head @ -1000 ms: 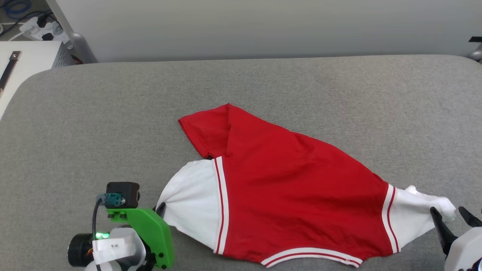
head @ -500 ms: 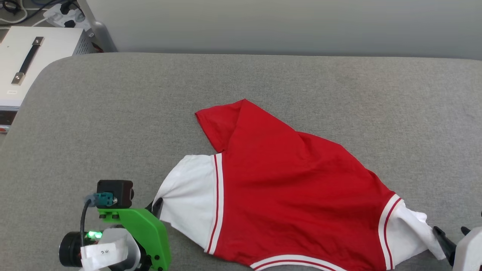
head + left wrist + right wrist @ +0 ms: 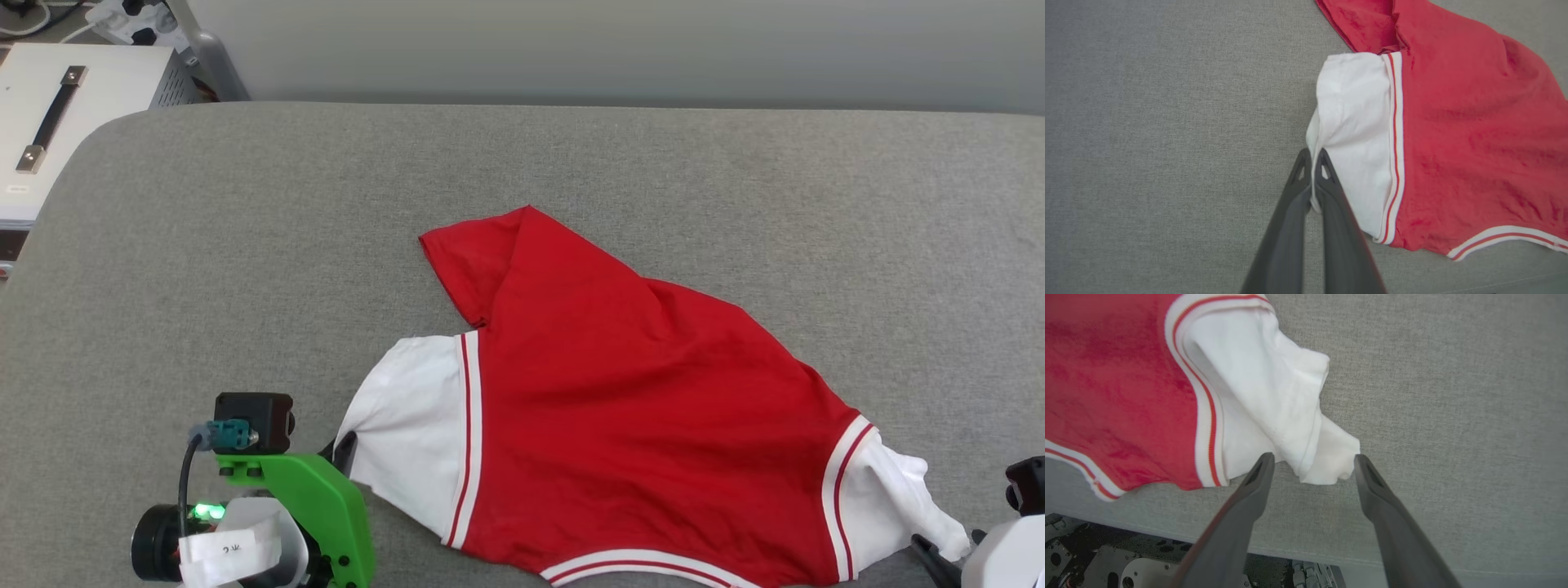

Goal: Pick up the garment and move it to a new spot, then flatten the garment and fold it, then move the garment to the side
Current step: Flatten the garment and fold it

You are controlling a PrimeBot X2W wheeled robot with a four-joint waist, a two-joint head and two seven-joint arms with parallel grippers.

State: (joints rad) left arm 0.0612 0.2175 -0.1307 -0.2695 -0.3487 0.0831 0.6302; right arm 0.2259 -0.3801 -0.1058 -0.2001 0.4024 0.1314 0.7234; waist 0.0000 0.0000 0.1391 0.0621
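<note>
— Padding, grey and woven, covers the whole surface (image 3: 245, 245)?
— Yes, from edge to edge. Beyond its far-left corner stands a white case (image 3: 82, 98) with a dark handle.
— And the garment (image 3: 637, 408)?
— It lies spread on the surface's right half, close to the near edge. The red body faces up, and one red corner is folded over toward the far edge. White sleeves with striped trim stick out on either side.
— The left claw (image 3: 1312, 153)?
— Its fingers are pressed together on the edge of the left sleeve, pinching the white cloth.
— The right claw (image 3: 1313, 458)?
— Its fingers stand wide apart by the near edge. The crumpled tip of the right sleeve lies between them. Whether they touch the cloth cannot be told.
</note>
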